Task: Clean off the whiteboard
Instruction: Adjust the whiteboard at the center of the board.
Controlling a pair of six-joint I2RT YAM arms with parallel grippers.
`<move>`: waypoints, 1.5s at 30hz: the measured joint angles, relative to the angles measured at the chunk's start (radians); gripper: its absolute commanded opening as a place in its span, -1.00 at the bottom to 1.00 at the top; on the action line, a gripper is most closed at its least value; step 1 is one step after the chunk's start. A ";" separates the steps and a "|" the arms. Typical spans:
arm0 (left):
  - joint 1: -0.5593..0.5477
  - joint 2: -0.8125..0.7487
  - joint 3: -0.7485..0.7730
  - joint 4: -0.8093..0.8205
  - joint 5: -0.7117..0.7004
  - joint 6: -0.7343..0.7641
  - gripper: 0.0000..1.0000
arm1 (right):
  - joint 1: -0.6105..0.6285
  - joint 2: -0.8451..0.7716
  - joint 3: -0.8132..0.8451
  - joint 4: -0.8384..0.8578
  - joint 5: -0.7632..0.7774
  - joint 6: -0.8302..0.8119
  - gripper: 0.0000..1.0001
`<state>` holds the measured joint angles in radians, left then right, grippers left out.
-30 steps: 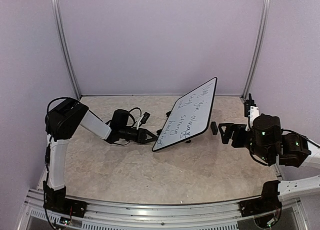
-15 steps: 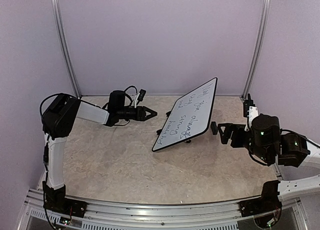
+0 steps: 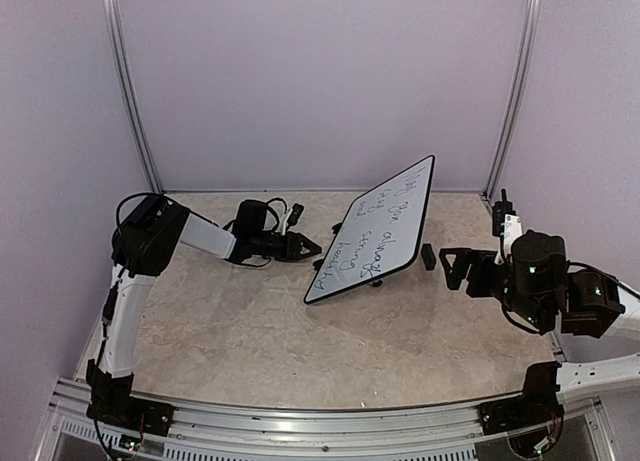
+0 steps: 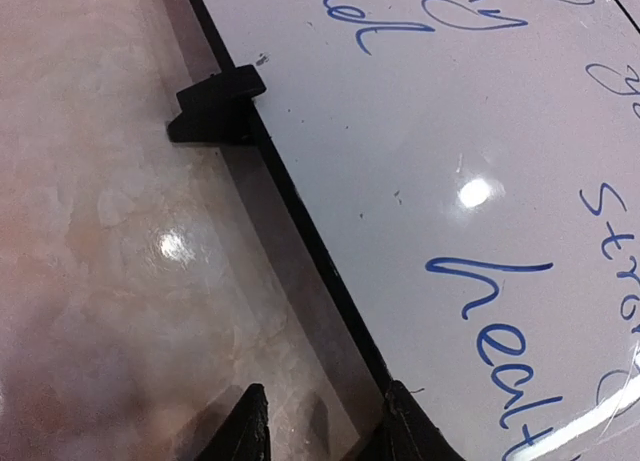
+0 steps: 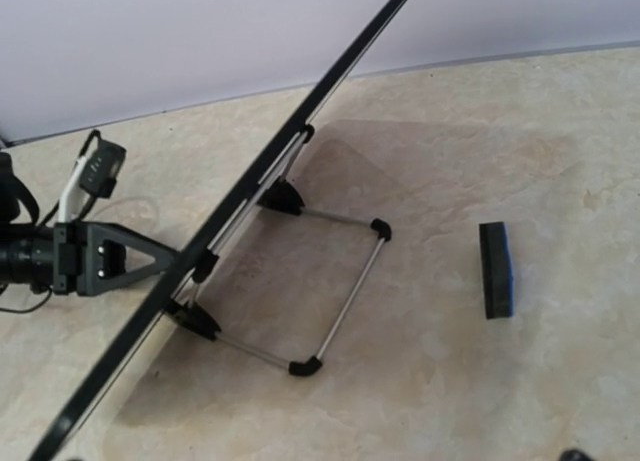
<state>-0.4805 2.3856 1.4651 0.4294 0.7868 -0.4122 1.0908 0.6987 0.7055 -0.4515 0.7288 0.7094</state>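
The whiteboard (image 3: 385,231) leans on its wire stand mid-table, and dark handwriting covers its face. My left gripper (image 3: 312,246) sits just left of the board's lower left edge. In the left wrist view the jaws (image 4: 325,426) stand partly open with bare table between them. The black rim (image 4: 300,201) runs down to the right fingertip (image 4: 405,421), and blue writing shows on the whiteboard (image 4: 450,131). My right gripper (image 3: 447,267) is open, right of the board. A small black-and-blue eraser (image 3: 428,257) lies just in front of it. Its fingers hardly show in the right wrist view.
From behind, the board's rim (image 5: 270,151) runs diagonally, with the wire stand (image 5: 340,311) and its black feet on the table. The eraser (image 5: 496,269) lies to the stand's right. A black foot (image 4: 215,106) juts out at the board's edge. Purple walls enclose the table.
My left gripper swung up from beside the board's lower corner toward the back, then came down closer to the board's left edge. The right arm barely shifted.
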 measured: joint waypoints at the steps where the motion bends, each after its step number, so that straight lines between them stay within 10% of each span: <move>1: -0.002 0.006 0.000 -0.001 0.002 -0.005 -0.37 | 0.000 0.002 0.000 0.000 0.000 0.000 0.99; 15: -0.037 -0.009 -0.151 0.272 0.038 -0.136 -0.89 | 0.000 -0.036 0.002 -0.008 0.035 -0.013 0.99; 45: -0.312 -0.060 -0.378 0.597 0.035 -0.367 -0.93 | 0.000 -0.014 0.016 -0.006 0.039 -0.039 0.99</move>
<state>-0.7929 2.3260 1.0870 1.0264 0.8215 -0.7795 1.0908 0.6849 0.7212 -0.4580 0.7681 0.6704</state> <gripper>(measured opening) 0.034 0.995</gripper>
